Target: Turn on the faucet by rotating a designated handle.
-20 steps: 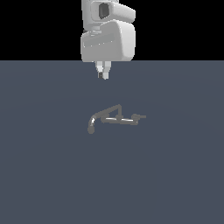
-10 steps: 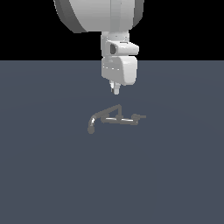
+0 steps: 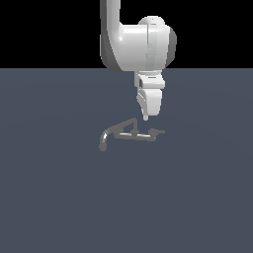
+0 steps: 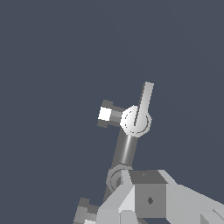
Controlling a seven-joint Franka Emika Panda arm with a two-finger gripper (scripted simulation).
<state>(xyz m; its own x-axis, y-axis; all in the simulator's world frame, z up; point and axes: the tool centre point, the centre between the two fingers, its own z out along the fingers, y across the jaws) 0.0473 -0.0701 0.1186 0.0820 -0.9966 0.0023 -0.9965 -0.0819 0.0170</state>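
The faucet [image 3: 131,134] is a small grey fixture on the dark floor. Its curved, round-tipped spout [image 3: 103,145] hangs at the exterior view's left. A slanted rod [image 3: 126,124] rises over the bar. The handle [image 3: 158,132], a short stub lever, sticks out at the bar's right end. My gripper [image 3: 145,117] points straight down, fingers together and empty. It hovers a little above the bar, between the rod's top and the handle, touching nothing. The wrist view shows the faucet [image 4: 126,148] from above with my fingers [image 4: 146,199] at its near end; I cannot tell which part there is the handle.
The floor [image 3: 59,197] is plain dark grey-blue and shows nothing besides the faucet. The white arm [image 3: 136,44] comes down from above the faucet.
The arm has swung toward the exterior view's right and come down. The gripper went from high above the faucet's middle to just above its handle end. The faucet has not moved.
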